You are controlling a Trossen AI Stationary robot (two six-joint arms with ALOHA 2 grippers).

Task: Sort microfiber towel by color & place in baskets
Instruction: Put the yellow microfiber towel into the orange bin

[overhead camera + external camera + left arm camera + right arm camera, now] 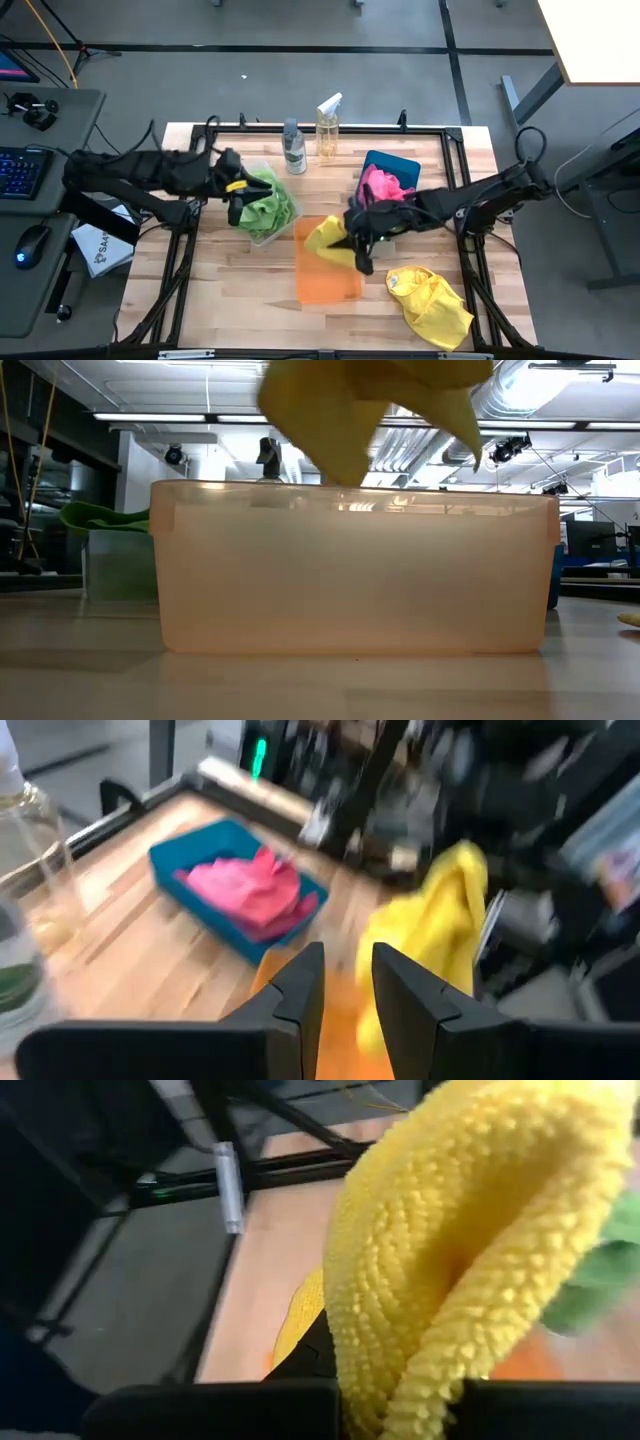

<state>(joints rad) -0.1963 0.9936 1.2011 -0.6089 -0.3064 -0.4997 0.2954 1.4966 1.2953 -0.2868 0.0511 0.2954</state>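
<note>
Yellow towel (328,240) over the orange basket (326,280) — lime green towels (270,205) in the clear basket (262,238), pink towel (385,185) in the teal basket (398,163).

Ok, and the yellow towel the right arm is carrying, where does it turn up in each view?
High view: held yellow towel hangs from the right hand over the orange basket, centre.
Low view: towel dangles at top, above the orange basket.
Left wrist view: towel right of centre, beside the teal basket.
Right wrist view: towel fills the right half.
Shared landmark: the orange basket.
</note>
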